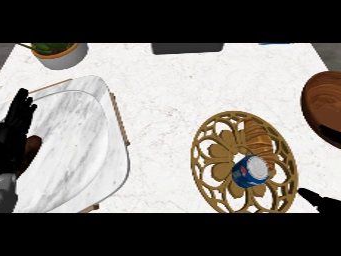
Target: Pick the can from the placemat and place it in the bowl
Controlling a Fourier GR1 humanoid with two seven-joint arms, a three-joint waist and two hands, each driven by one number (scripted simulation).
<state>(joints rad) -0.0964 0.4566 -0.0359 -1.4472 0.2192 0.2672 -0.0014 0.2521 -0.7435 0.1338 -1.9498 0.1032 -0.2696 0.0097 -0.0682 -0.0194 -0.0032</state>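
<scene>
From the head view, a blue cylindrical can with a silver top (pixel 250 171) is standing on a round golden openwork placemat with a flower pattern (pixel 216 150), right of the mat's middle and just below a brown ridged croissant lying on it. The mat is lying on a white marbled counter (pixel 188 85). To the right, near the view's edge, a dark brown wooden bowl (pixel 332 102) is sitting partly cut off, apart from the mat and holding nothing that can be seen.

The right hand (pixel 334 202) is showing only as black fingers: one is pointing in from the lower right corner toward the mat's rim without touching the can, another is lying across the bowl's lower edge. They are looking straight and are grasping nothing.

At the left, the left hand (pixel 9 132) is resting over a large white marble tray with rounded corners (pixel 84 140), fingers straight, pointing up and released.

A white pot with a green plant (pixel 61 54) is standing at the upper left, and a dark grey rectangular object (pixel 188 48) is lying at the counter's far edge.
</scene>
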